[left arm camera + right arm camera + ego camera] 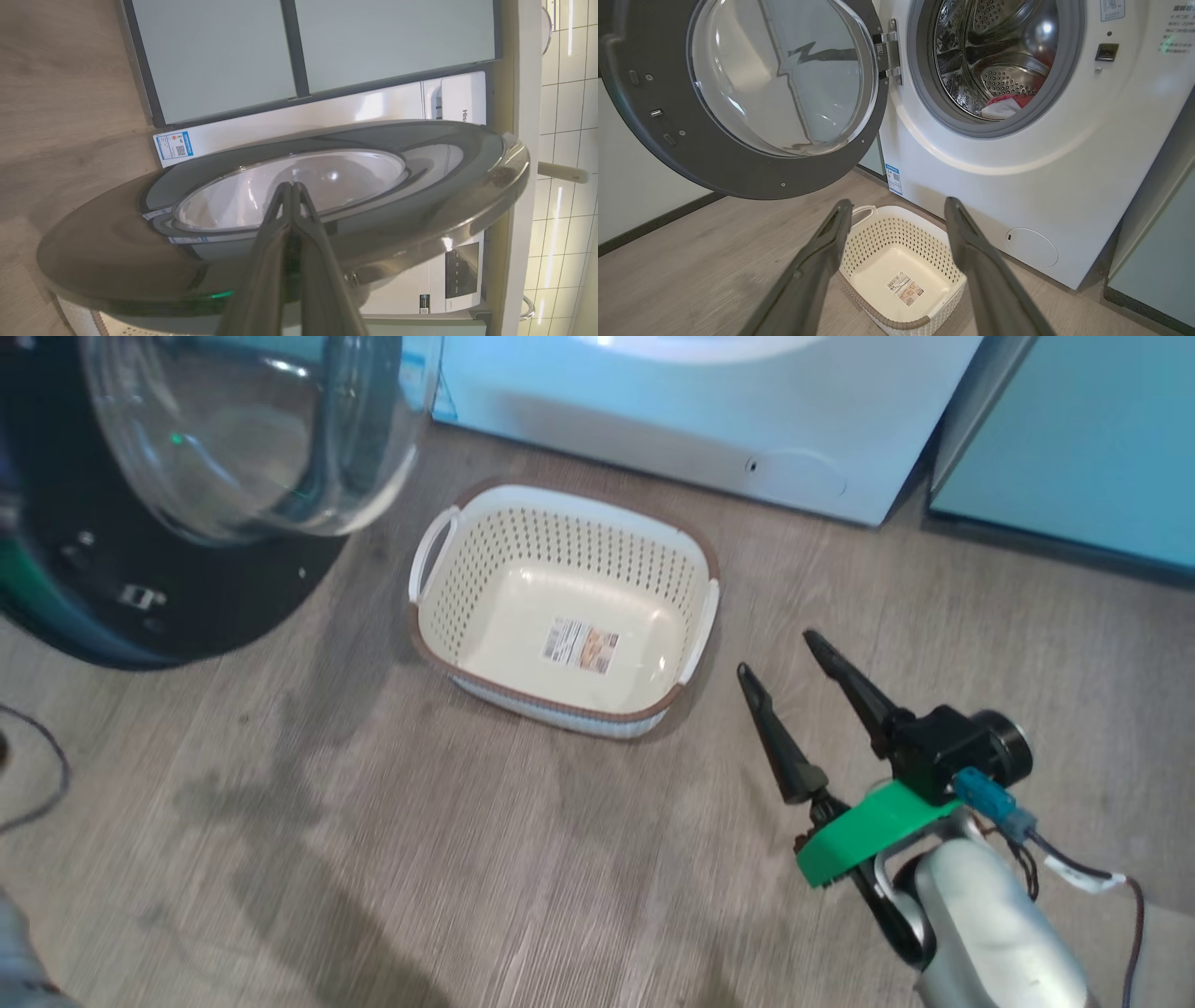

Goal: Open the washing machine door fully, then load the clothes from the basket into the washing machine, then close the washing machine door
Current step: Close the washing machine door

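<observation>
Pressed-together left fingers (275, 242) may skid off the round glossy black-rimmed glass door (738, 179); red fabric clothes (1020, 99) could snag; right fingers (778, 737) hang spread.

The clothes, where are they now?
In the right wrist view the clothes lie inside the drum, upper right, just behind the gasket's lower edge; the basket below holds none.

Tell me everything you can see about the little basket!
The basket is small, rectangular and cream-white, plastic by its look, with holes in its walls, a brown rim and two white side handles. It is empty but for a label on its bottom. It stands upright on the floor before the washing machine; nothing else touches it.
</observation>
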You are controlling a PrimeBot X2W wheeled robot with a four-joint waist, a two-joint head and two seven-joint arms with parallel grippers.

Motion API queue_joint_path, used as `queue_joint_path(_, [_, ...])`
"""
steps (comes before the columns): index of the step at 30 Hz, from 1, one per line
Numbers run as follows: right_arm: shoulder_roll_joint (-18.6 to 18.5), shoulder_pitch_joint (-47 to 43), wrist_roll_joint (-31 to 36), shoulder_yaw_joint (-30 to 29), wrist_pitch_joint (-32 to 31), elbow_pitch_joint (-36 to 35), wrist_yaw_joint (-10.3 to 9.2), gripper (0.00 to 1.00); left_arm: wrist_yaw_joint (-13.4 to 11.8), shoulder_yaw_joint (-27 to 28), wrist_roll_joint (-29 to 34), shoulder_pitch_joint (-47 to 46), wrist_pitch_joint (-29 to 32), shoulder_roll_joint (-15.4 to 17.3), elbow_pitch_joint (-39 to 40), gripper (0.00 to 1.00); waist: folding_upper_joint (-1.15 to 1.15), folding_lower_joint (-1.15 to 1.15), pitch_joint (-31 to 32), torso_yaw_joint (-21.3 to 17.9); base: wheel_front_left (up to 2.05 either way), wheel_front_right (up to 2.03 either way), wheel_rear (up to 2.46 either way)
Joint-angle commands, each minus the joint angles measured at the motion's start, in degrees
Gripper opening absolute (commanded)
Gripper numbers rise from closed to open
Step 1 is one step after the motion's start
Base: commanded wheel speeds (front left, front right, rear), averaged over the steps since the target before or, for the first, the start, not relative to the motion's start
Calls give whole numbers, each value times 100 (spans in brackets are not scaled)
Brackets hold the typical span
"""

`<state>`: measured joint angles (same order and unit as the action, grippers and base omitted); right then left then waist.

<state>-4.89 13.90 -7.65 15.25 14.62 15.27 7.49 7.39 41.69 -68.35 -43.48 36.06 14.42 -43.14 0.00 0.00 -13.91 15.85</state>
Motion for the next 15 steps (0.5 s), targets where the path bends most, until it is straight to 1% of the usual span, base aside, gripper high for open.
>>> queue_joint_path(1, [121,-15,-61,139,38,-151,0,100,9,-57,-95,130,114,191,260,0,0,0,159,-64,0,0,0])
queue_joint_path(9, [177,-193,-141,167,38,-118,0,100,10,-423,-420,448,394,-180,599,0,0,0,487,-200,0,0,0])
queue_joint_path(15, [194,-243,-174,125,38,-136,0,100,10,-531,-679,541,510,-440,779,0,0,0,586,-369,0,0,0])
